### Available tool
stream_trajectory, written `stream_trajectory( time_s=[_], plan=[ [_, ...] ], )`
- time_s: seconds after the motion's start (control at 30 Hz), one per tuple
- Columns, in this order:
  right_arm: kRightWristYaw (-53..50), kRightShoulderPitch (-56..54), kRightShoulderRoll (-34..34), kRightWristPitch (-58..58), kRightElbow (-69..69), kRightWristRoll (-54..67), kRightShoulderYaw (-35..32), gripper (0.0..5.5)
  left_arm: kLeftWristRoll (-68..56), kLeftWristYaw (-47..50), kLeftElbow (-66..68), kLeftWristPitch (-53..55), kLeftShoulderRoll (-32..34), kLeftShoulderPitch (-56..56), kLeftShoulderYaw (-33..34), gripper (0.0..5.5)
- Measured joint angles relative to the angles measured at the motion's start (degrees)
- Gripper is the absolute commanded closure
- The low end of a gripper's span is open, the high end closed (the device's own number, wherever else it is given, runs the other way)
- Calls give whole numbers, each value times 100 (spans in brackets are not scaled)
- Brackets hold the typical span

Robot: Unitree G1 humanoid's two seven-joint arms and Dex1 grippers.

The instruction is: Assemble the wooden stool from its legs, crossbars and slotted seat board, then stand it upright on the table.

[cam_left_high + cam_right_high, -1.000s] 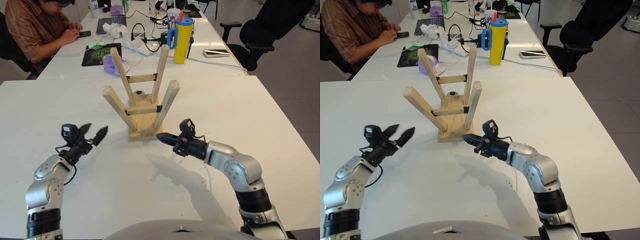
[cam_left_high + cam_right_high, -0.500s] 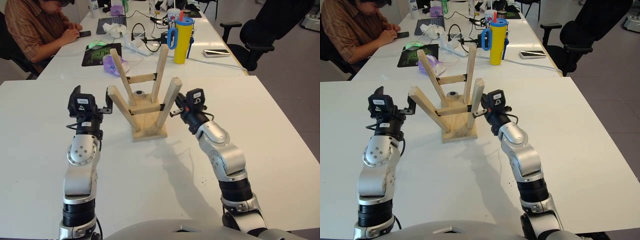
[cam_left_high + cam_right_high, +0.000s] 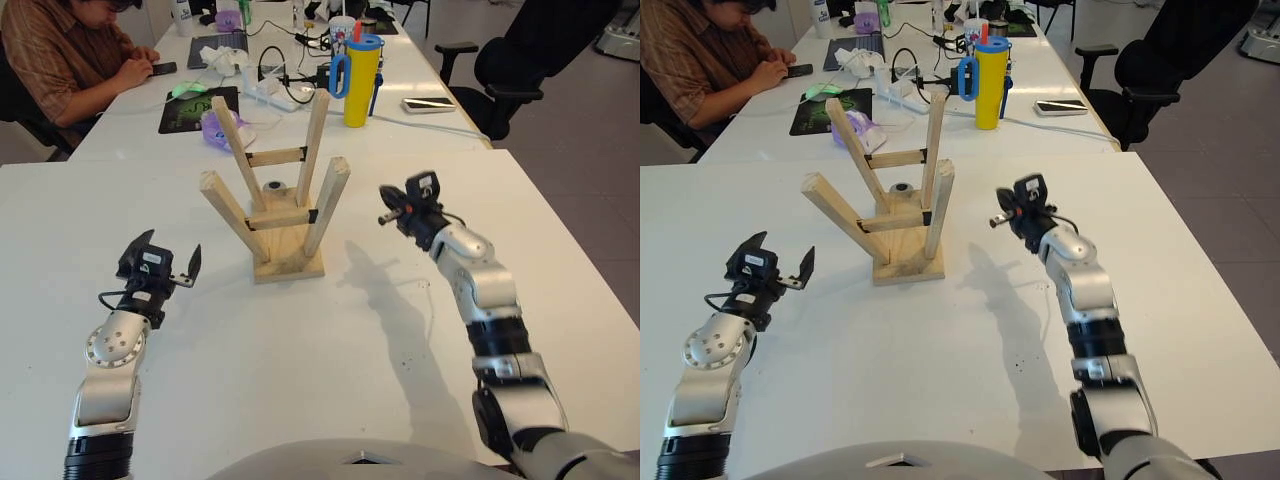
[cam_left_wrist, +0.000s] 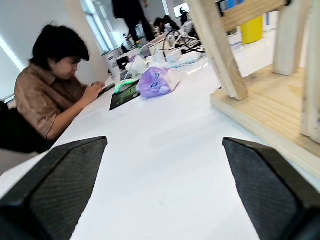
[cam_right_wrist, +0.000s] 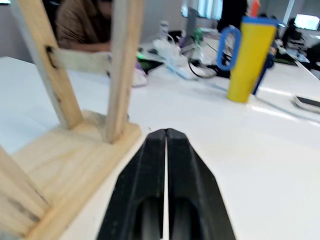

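The wooden stool [image 3: 278, 205] stands upside down in the middle of the white table [image 3: 300, 360], its slotted seat board [image 3: 289, 266] flat on the surface and its legs and crossbars pointing up. My left gripper [image 3: 165, 258] hovers open to the stool's left, a short gap away, with nothing between its fingers [image 4: 55, 185]; the left wrist view has the seat board [image 4: 270, 112] ahead. My right gripper [image 3: 383, 217] is shut and empty, raised to the right of the stool and pointing past it. In the right wrist view its tips [image 5: 166, 134] sit just to the right of the seat board [image 5: 65, 160].
A yellow tumbler [image 3: 358, 68] with a blue handle, a phone [image 3: 430, 104], cables, a purple object [image 3: 215, 128] and a dark mat [image 3: 190, 108] lie on the far table. A small dark round object [image 3: 272, 186] sits just behind the stool. An office chair [image 3: 500, 85] stands at the far right.
Both grippers have pulled back from the stool's legs: the left dropped down and toward me, the right swung out to the right. The stool stays inverted.
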Motion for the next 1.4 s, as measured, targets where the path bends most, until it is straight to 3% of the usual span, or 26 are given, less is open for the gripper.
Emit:
stream_trajectory(
  time_s=[0.2,0.37,0.53,0.7,0.8,0.87,1.03,1.17,1.3,1.4],
  plan=[
    [2478,-1417,114,-1411,2057,73,405,548,-301,-1767,444,-605,453,124,-1005,119],
    [4022,-1605,126,-1931,2577,-139,860,548,346,-1285,1381,-470,561,-638,-1117,119],
    [4592,-1208,168,-1586,1467,-117,1253,548,607,-681,1697,-358,537,-880,-1102,119],
    [4302,-458,638,-1033,118,10,1723,548,713,-397,1708,-220,424,-935,-1191,119],
    [3458,-304,758,-803,-102,-371,1794,548,714,-250,1622,-99,307,-935,-1226,119],
    [2357,278,951,-48,-903,-472,1731,548,763,-52,1400,107,162,-856,-1258,119],
    [830,2158,1180,1815,-3193,-292,1612,548,751,476,681,634,-224,-333,-1161,119],
    [277,3478,755,2737,-4695,-63,1033,548,687,793,-385,877,-494,834,-889,119],
    [41,3784,-162,2295,-4092,-394,59,548,638,736,-871,694,-400,1678,-630,119],
    [-59,3366,-451,1701,-2915,-662,-37,548,694,698,-946,787,-406,1641,-748,119]
  ],
)
